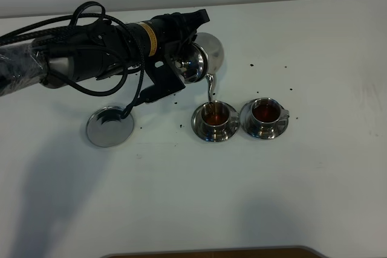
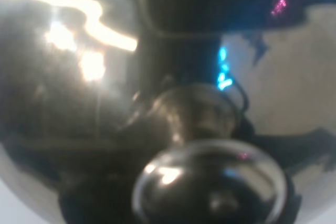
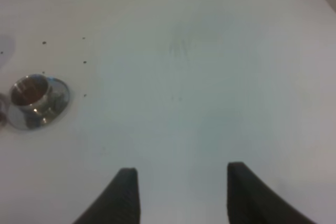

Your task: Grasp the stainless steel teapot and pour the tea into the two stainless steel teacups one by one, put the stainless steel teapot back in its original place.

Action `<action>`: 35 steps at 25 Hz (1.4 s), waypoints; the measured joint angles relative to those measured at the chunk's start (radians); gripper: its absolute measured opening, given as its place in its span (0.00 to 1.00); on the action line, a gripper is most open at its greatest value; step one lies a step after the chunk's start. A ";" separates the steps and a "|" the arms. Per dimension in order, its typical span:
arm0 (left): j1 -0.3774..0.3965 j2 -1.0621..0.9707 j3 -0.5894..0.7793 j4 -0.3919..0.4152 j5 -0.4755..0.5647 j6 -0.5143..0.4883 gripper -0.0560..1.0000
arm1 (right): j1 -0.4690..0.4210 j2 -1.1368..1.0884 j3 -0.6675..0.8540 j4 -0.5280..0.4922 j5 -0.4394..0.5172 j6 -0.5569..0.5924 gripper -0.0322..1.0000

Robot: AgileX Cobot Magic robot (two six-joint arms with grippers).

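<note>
The stainless steel teapot hangs tilted above the table, and my left gripper is shut on its handle side. Its thin spout points down over the left teacup, which holds reddish-brown tea. The right teacup on its saucer also holds tea. The left wrist view is filled by the teapot's shiny body and lid knob. The bare round saucer lies at the left. My right gripper is open over bare table, with one teacup off to its side.
Small dark specks are scattered on the white table around the cups. The left arm's cables hang down to the bare saucer. A dark edge runs along the table's front.
</note>
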State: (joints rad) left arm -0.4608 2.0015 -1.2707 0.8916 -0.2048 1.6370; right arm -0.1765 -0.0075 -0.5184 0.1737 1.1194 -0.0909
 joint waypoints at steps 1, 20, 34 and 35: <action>0.000 0.000 0.000 0.000 0.000 0.003 0.28 | 0.000 0.000 0.000 0.000 0.000 0.000 0.41; 0.000 0.000 -0.008 -0.045 -0.016 0.082 0.28 | 0.000 0.000 0.000 0.000 0.000 0.000 0.41; 0.000 0.000 -0.015 -0.046 -0.037 0.110 0.28 | 0.000 0.000 0.000 0.000 0.000 0.000 0.41; 0.000 0.000 -0.015 -0.046 -0.037 0.111 0.28 | 0.000 0.000 0.000 0.000 0.000 0.000 0.41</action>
State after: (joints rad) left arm -0.4608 2.0015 -1.2861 0.8456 -0.2418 1.7481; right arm -0.1765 -0.0075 -0.5184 0.1737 1.1194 -0.0909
